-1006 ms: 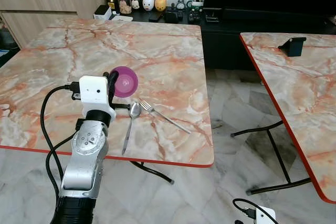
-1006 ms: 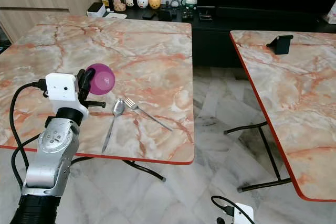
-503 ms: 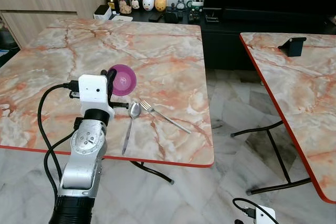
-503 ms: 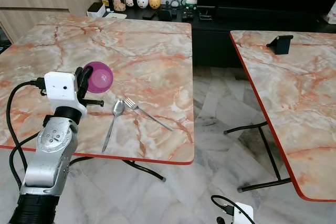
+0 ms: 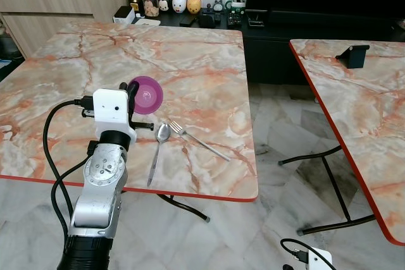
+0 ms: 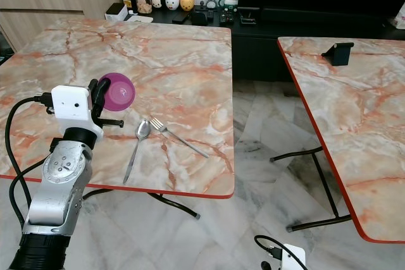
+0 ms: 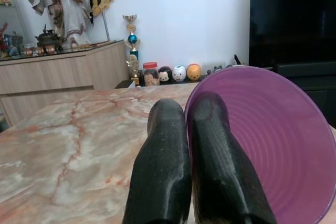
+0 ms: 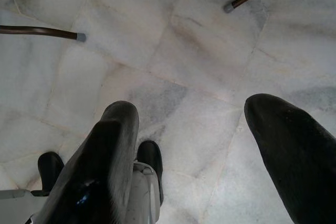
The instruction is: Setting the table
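My left gripper (image 5: pixel 131 96) is shut on the rim of a purple bowl (image 5: pixel 147 95), held tilted well above the near marble table (image 5: pixel 190 61). In the left wrist view the two black fingers (image 7: pixel 168 171) pinch the purple bowl (image 7: pixel 262 145) by its rim. A spoon (image 5: pixel 157 150) and a fork (image 5: pixel 197 140) lie side by side on the table to the right of the bowl, near the front edge. My right gripper (image 8: pixel 194 129) hangs open over the floor, holding nothing.
A second marble table (image 5: pixel 354 105) stands to the right across a gap of tiled floor (image 5: pixel 285 143). Jars and small figurines (image 5: pixel 171 3) line a dark TV console (image 5: pixel 304 30) behind the tables. A dark phone stand (image 5: pixel 352 55) sits on the right table.
My left gripper with the purple bowl has drifted slightly left and away from the spoon. Spoon and fork have stayed put.
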